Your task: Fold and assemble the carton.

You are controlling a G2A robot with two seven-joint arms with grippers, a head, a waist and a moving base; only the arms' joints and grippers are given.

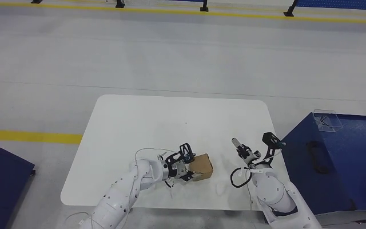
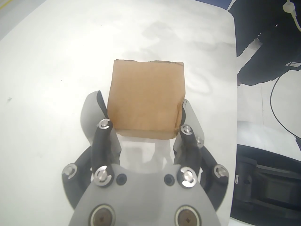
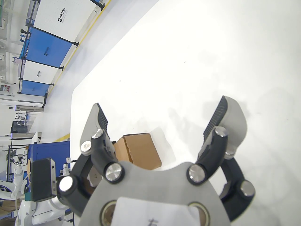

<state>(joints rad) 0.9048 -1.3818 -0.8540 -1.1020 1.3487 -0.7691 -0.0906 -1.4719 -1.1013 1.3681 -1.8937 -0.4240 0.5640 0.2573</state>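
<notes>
The left gripper (image 2: 143,103) lies closest, low over the near part of the table (image 1: 171,120). Its fingers (image 2: 100,109) are closing on the carton (image 1: 202,166), one pad at each of two opposite sides, at the end of the carton that faces the wrist.

The carton is a small brown box. Its top face is shut flat and its far top edge is a little ragged. In the right wrist view a flap seam runs down the side that faces the other arm. It stands square between the pads. Whether its base rests on the table or hangs just above it, I cannot tell.

To the right of the carton, clear of it, the right gripper (image 3: 162,105) hovers over bare table. Its fingers (image 3: 219,116) are spread wide and released, with nothing between them, and its opening points away from the robot, past the carton.

Farther right of the carton, off the table's edge, stands a blue bin (image 1: 337,183). A small clear tray (image 1: 327,120) sits on the bin's far rim.
</notes>
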